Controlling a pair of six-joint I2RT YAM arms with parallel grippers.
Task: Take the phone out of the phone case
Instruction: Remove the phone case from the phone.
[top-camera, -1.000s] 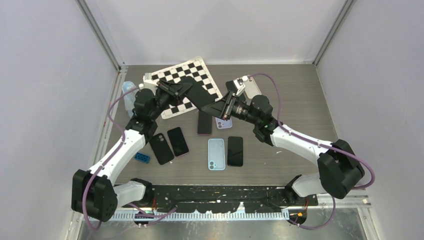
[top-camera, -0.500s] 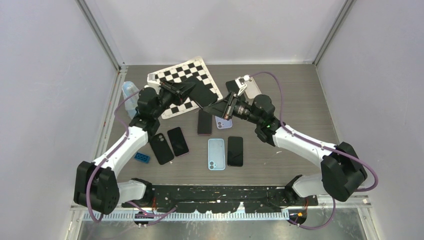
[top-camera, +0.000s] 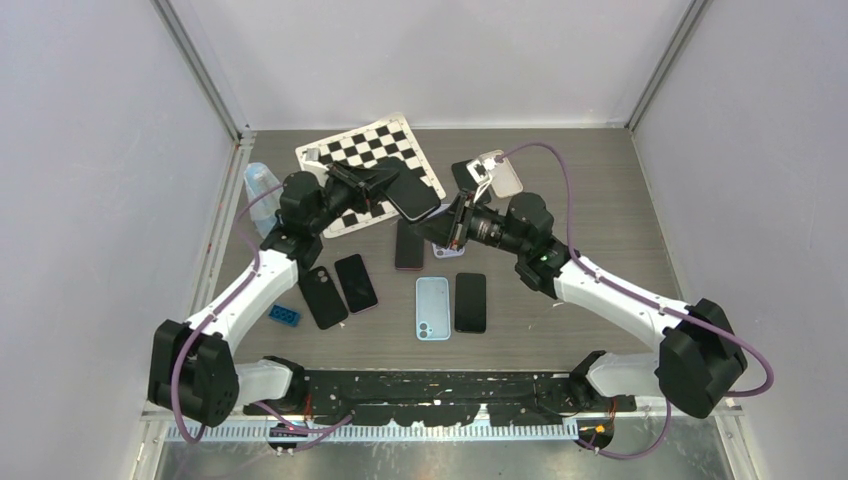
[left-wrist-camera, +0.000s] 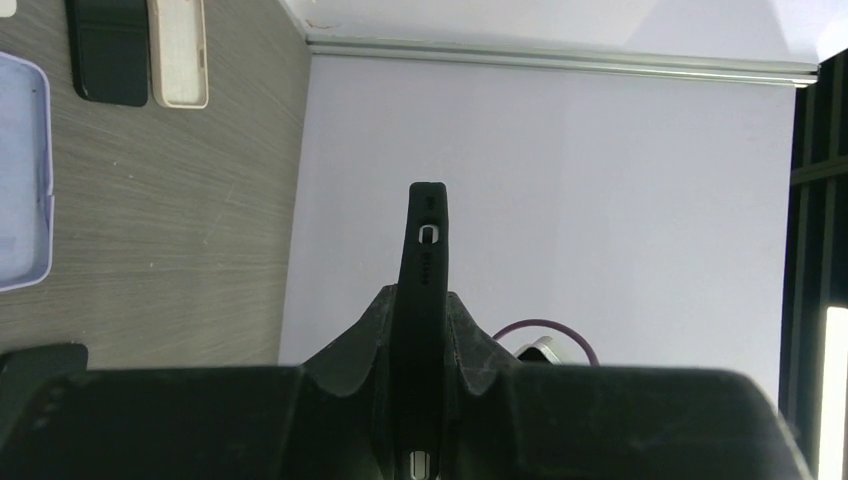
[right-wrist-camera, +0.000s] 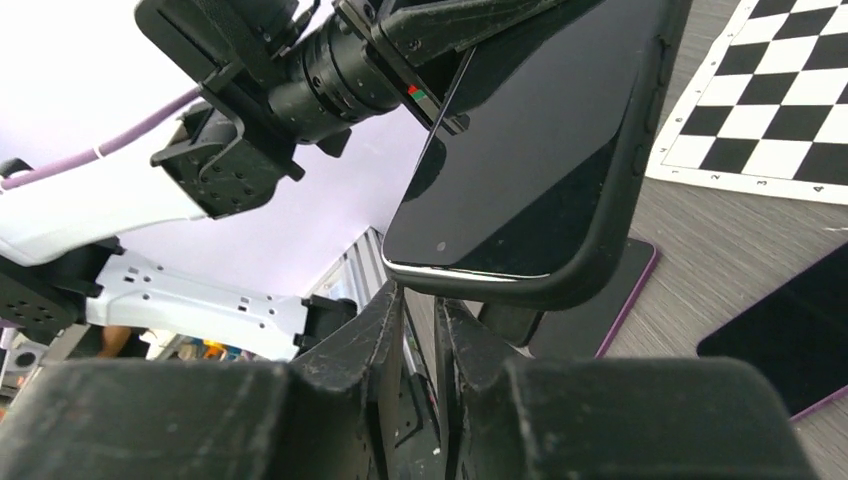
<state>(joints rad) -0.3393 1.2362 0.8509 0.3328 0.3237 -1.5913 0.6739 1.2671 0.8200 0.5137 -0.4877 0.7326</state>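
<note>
– Rubber is what the phone case (left-wrist-camera: 425, 250) is looking like: matte black, with rounded corners and a small slot cut in its thin edge.
– And the phone (right-wrist-camera: 520, 150)?
– It is sitting inside the case, its glossy dark glass showing flat and smooth. Both are hanging in the air above the grey wood-grain table (top-camera: 600, 200), by the corner of the checkered mat (top-camera: 365, 150).
– What is holding them?
– The left tool (left-wrist-camera: 423, 320) is clenching the case, which is showing edge-on from the wrist, with one finger pressing each broad face.
– Is the right tool (right-wrist-camera: 420, 300) gripping anything?
– No. Its fingers are sitting almost together, with a thin slit between them and nothing in it. Their tips are pointing at the free short end of the case, just beside it. Whether they are touching it, I am not managing to tell.
</note>
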